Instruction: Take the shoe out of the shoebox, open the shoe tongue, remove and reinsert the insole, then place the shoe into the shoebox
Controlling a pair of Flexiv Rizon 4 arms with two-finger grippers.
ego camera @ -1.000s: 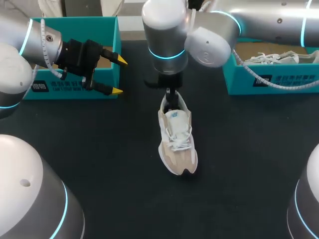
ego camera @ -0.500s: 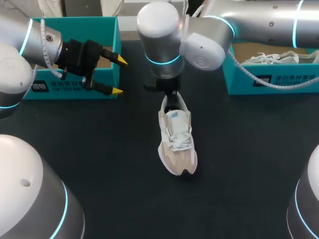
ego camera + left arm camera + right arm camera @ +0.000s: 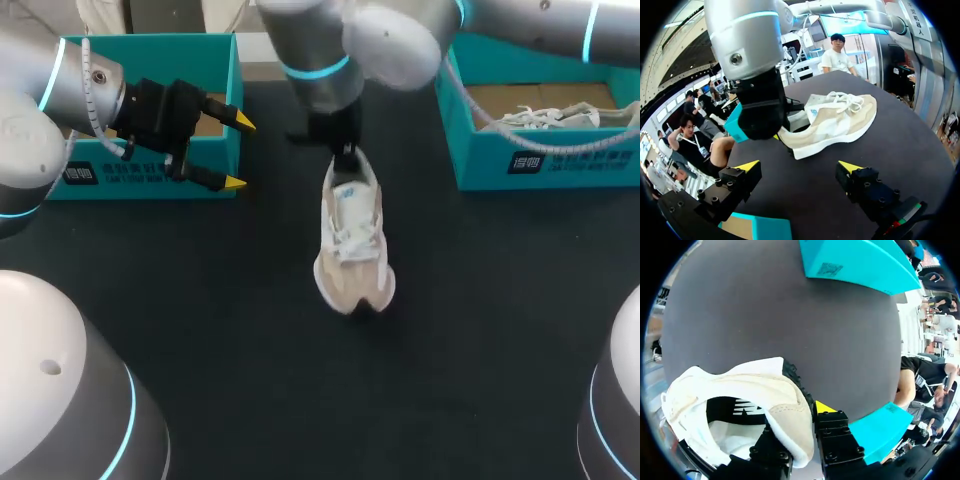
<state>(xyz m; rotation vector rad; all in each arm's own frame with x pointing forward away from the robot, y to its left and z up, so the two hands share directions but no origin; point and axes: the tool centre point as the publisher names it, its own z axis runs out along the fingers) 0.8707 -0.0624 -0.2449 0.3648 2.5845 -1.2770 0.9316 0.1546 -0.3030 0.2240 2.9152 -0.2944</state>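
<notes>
- The shoe (image 3: pixel 352 235) is a white-and-beige sneaker with white laces. It is mid-table (image 3: pixel 200 330), toe toward the robot.
- The right gripper (image 3: pixel 343 152) pinches its heel collar, one finger inside and one outside.
- The left gripper (image 3: pixel 240 153) is spread and empty, just beside the left shoebox (image 3: pixel 160 45).
- Count: two teal shoeboxes and two shoes. The second shoe (image 3: pixel 545 118) lies in the right shoebox (image 3: pixel 560 160).
- The inner fingertip is hidden, and contact between sole and table is unclear.

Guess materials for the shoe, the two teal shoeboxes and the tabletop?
Shoe: probably a textile upper, with matte beige suede-like panels over white mesh, and a white sole that looks like foam.
Left shoebox and right shoebox: likely cardboard, going by the raw brown inside; the outside is smooth printed teal.
Table: black, matte, no glare. It could be a fabric or rubber mat; I cannot tell which.
</notes>
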